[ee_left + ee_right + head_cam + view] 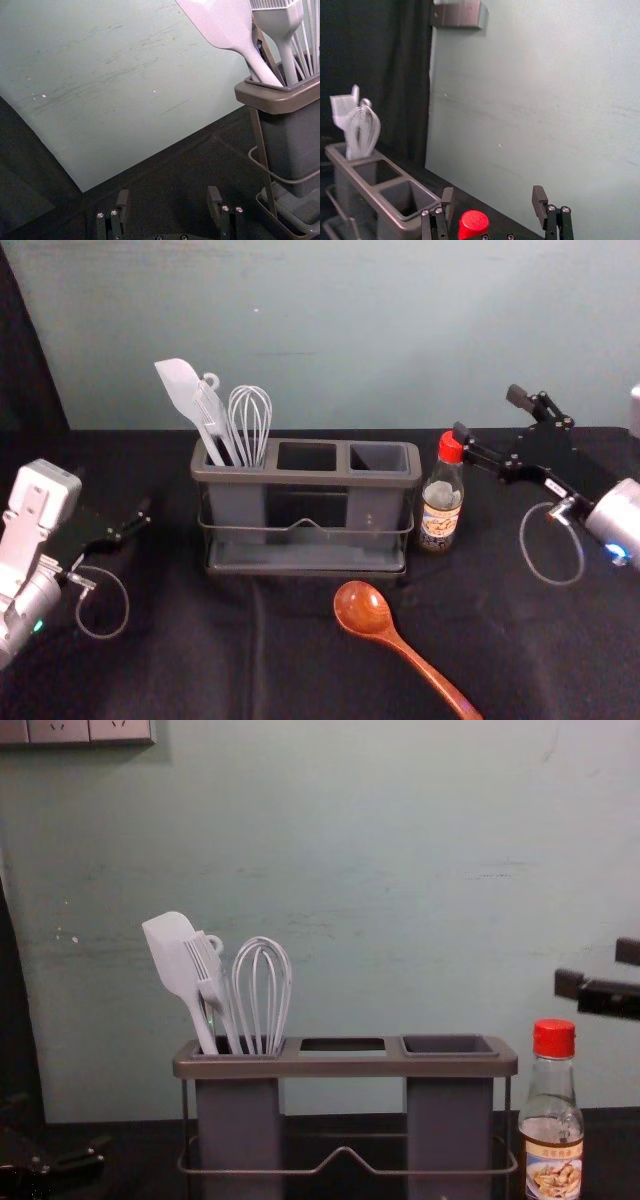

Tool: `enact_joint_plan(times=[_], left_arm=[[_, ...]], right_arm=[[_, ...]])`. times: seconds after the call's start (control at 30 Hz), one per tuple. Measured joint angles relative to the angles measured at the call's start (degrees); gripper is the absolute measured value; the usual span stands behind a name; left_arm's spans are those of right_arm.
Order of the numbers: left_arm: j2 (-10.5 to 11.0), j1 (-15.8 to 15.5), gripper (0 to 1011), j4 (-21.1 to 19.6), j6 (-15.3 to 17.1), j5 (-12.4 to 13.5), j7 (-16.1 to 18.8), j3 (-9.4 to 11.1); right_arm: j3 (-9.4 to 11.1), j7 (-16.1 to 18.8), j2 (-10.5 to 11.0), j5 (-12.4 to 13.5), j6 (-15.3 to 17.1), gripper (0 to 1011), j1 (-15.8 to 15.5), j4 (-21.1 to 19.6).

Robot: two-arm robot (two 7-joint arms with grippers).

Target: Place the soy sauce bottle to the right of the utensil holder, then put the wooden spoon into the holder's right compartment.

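You have a dark table in front of a pale green wall. Near the middle of the table stands a grey utensil holder (305,478) with three compartments in a row. Its left compartment carries a white spatula (178,385), a white brush (203,958) and a white whisk (250,418), all with their heads up.

The soy sauce bottle (442,502) stands upright on the table, just beside the holder's right end. It has a red cap (451,447), clear glass, dark sauce inside and a picture label facing you.

The wooden spoon (364,610) lies on the table on your side of the holder. Its reddish-brown bowl is toward the holder, and its handle slants toward you and to the right.

Your right gripper (489,416) reaches in from the right, near the bottle's top. Its two fingers are spread wide. In the chest view they sit higher than the cap; in the right wrist view the cap appears low between them, nearer one finger than the other.

Your left gripper (130,525) is parked low at the left side of the table, apart from the holder, with its fingers spread too.
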Motion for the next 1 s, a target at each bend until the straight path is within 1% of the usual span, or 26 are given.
enact_joint_plan(times=[0.07, 0.1, 0.2, 0.23, 0.3, 0.33, 0.4, 0.43, 0.53, 0.57, 0.6, 0.63, 0.67, 0.7, 0.73, 0.77, 0.8, 0.83, 0.93, 0.97, 1.0], left_arm=[[0.0, 0.0, 1011, 0.0, 0.0, 0.0, 0.0, 0.0], [0.0, 0.0, 1012, 0.0, 0.0, 0.0, 0.0, 0.0], [0.0, 0.0, 1012, 0.0, 0.0, 0.0, 0.0, 0.0], [0.0, 0.0, 1012, 0.0, 0.0, 0.0, 0.0, 0.0], [0.0, 0.0, 1011, 0.0, 0.0, 0.0, 0.0, 0.0], [0.0, 0.0, 1011, 0.0, 0.0, 0.0, 0.0, 0.0], [0.0, 0.0, 1011, 0.0, 0.0, 0.0, 0.0, 0.0], [0.0, 0.0, 1011, 0.0, 0.0, 0.0, 0.0, 0.0], [0.0, 0.0, 1012, 0.0, 0.0, 0.0, 0.0, 0.0], [0.0, 0.0, 1012, 0.0, 0.0, 0.0, 0.0, 0.0], [0.0, 0.0, 1012, 0.0, 0.0, 0.0, 0.0, 0.0], [0.0, 0.0, 1012, 0.0, 0.0, 0.0, 0.0, 0.0], [0.0, 0.0, 1011, 0.0, 0.0, 0.0, 0.0, 0.0], [0.0, 0.0, 1011, 0.0, 0.0, 0.0, 0.0, 0.0], [0.0, 0.0, 1011, 0.0, 0.0, 0.0, 0.0, 0.0], [0.0, 0.0, 1011, 0.0, 0.0, 0.0, 0.0, 0.0], [0.0, 0.0, 1011, 0.0, 0.0, 0.0, 0.0, 0.0], [0.0, 0.0, 1011, 0.0, 0.0, 0.0, 0.0, 0.0], [0.0, 0.0, 1011, 0.0, 0.0, 0.0, 0.0, 0.0], [0.0, 0.0, 1011, 0.0, 0.0, 0.0, 0.0, 0.0], [0.0, 0.0, 1012, 0.0, 0.0, 0.0, 0.0, 0.0]], right_arm=[[0.9, 0.9, 0.9, 1.0, 0.2, 1002, -1.3, -2.2], [1.6, 1.5, 1.6, 2.0, 0.6, 1003, -2.2, -4.0], [2.5, 2.6, 2.8, 3.6, 1.5, 1002, -3.5, -6.7], [3.2, 3.4, 3.8, 4.8, 2.4, 1003, -4.5, -8.6], [3.7, 4.2, 4.8, 6.2, 3.6, 1002, -5.4, -10.6], [4.1, 4.8, 5.9, 7.4, 5.0, 1002, -6.4, -12.8], [4.5, 5.4, 7.2, 8.5, 6.5, 1002, -7.3, -15.2], [4.7, 5.8, 8.6, 9.3, 7.9, 1002, -8.3, -17.6], [4.9, 5.9, 10.3, 10.2, 10.3, 1002, -9.5, -20.8], [4.9, 6.0, 11.4, 10.6, 11.8, 1003, -10.2, -22.7], [4.8, 5.9, 11.9, 10.8, 12.6, 1002, -10.5, -23.7], [4.7, 5.8, 12.8, 11.3, 14.7, 1003, -11.1, -25.5], [4.7, 5.8, 12.8, 11.3, 14.7, 1002, -11.1, -25.5], [4.4, 5.2, 13.7, 11.9, 17.5, 1002, -11.5, -27.4], [4.1, 4.7, 14.2, 12.2, 19.0, 1002, -11.6, -28.5], [3.4, 3.5, 14.9, 12.6, 22.8, 1002, -11.5, -30.4], [2.8, 2.9, 15.3, 12.7, 24.9, 1002, -11.2, -31.3], [1.6, 1.9, 15.9, 12.9, 28.9, 1002, -10.3, -32.6], [-0.9, 1.1, 16.4, 13.4, 34.3, 1002, -8.4, -33.6], [-2.0, 1.0, 16.5, 13.5, 36.3, 1003, -7.4, -33.7], [-3.5, 1.0, 16.6, 13.8, 38.8, 1002, -6.0, -33.7]])
